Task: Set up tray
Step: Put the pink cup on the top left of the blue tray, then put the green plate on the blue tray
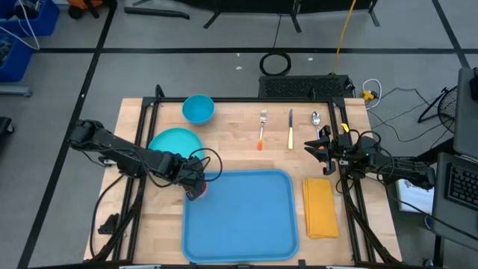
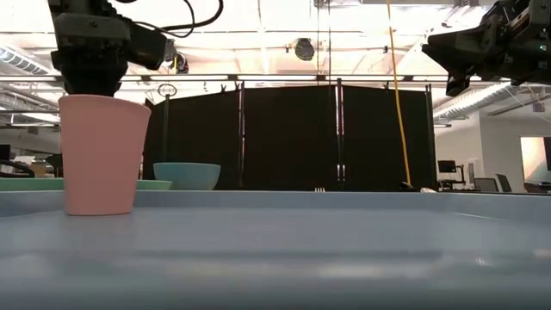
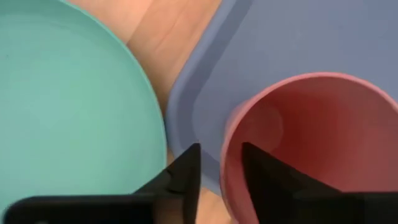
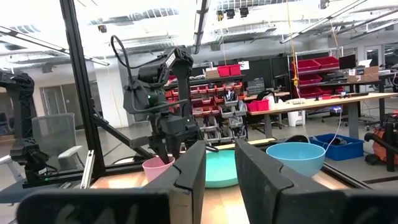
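The light-blue tray (image 1: 246,217) lies at the table's near middle. A pink cup (image 2: 99,155) stands upright with its base on the tray's far left corner; it also shows in the left wrist view (image 3: 311,143). My left gripper (image 3: 221,158) points down over the cup's rim, slightly open, with one finger inside the cup and one outside. My right gripper (image 1: 317,142) hovers open and empty above the table, far of the yellow napkin (image 1: 320,207). My left gripper comes at the cup's rim (image 3: 229,134) from above. Its inner finger (image 3: 261,171) lies close to the inside of the wall; I cannot tell whether it touches. Its outer finger (image 3: 186,171) stands clear of the wall, with tray and wood showing between.
A teal plate (image 1: 175,140) lies left of the tray's far left corner, with a blue bowl (image 1: 198,109) beyond it. A fork (image 1: 262,128), a knife (image 1: 290,128) and a spoon (image 1: 316,118) lie beyond the tray's far edge.
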`<state>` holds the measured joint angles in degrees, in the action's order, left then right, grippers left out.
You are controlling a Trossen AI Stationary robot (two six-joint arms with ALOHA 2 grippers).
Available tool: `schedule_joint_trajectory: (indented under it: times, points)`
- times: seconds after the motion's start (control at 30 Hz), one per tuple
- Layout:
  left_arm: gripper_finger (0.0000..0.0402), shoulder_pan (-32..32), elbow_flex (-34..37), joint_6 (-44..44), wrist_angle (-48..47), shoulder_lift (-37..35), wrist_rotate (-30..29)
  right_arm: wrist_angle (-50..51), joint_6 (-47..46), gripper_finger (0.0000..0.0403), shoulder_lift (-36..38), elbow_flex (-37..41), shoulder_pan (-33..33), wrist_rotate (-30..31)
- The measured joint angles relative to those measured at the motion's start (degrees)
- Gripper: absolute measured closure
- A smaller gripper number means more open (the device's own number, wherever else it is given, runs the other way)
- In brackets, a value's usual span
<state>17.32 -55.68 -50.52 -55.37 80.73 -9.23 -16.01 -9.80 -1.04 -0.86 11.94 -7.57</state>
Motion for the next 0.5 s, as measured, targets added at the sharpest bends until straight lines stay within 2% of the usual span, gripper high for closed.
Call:
schedule_joint_trajectory:
  times: [0.13,0.23,0.33,0.5]
  points:
    - [0.0242,0.00,-1.76,0.91,-4.75,0.00,-0.09,0.00,0.02,0.0325,0.00,0.00,0.00,0.00]
    - [0.0227,0.02,-3.92,1.03,-10.29,-0.74,-3.09,0.00,0.11,0.0325,0.00,0.00,0.01,0.01]
    - [0.0221,0.05,-5.27,0.42,-16.91,-2.40,-6.09,0.00,0.03,0.0325,0.00,0.00,0.01,0.00]
    - [0.0220,0.86,-5.04,-2.63,-25.97,-4.45,-6.97,0.02,0.00,0.0325,0.00,0.00,0.00,0.00]
